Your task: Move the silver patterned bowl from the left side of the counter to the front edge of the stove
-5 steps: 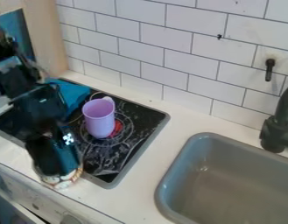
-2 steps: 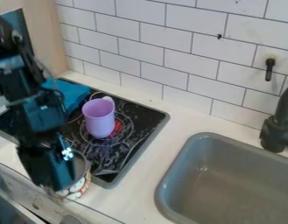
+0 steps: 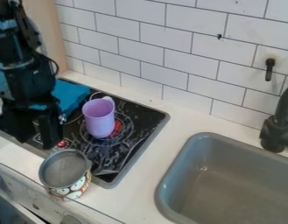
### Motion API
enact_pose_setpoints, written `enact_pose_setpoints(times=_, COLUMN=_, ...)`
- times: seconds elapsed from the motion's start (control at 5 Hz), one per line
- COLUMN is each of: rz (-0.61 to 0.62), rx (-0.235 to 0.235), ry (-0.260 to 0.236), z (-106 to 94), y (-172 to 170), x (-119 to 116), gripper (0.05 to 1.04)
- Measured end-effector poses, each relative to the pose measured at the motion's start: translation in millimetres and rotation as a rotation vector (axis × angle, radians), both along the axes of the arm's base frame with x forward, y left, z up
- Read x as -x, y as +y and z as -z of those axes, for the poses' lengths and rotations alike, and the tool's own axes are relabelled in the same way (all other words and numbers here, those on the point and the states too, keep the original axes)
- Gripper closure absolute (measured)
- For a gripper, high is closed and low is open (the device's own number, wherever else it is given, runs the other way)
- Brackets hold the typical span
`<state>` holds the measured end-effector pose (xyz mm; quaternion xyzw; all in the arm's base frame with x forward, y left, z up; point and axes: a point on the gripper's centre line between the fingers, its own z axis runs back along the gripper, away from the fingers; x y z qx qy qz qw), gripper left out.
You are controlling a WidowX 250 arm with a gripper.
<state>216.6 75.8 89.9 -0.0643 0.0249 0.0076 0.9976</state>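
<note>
My gripper (image 3: 36, 134) hangs over the left front part of the stove, its two fingers apart with nothing held between them. Just below and to its right, a metal pot (image 3: 63, 169) with a patterned outer wall stands at the counter's front edge, beside the stove's front corner. A purple cup (image 3: 100, 119) stands upright on the black stovetop (image 3: 114, 153), handle toward the wall. Behind the gripper, a blue object (image 3: 70, 97) lies at the stove's back left.
A grey sink (image 3: 233, 175) is set into the white counter (image 3: 169, 142) on the right, with a dark faucet (image 3: 277, 127) at its back corner. A white tiled wall (image 3: 163, 59) runs along the back, and a wooden panel (image 3: 46, 33) stands at the back left.
From over the pot, my gripper has moved up and back left, uncovering it. The pot sits slightly farther to the right and front than in the earliest frame. The purple cup has stayed put.
</note>
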Motion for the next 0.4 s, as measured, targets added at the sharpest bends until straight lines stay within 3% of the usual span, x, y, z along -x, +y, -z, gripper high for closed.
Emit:
enact_pose_setpoints(times=0.2, rz=-0.015, rx=-0.086, ry=-0.025, z=-12.6, y=11.0, x=1.8, gripper=0.083)
enact_pose_setpoints(times=0.4, rz=0.028, rx=-0.161, ry=-0.1, z=-27.3, y=19.0, x=-0.6, gripper=0.083)
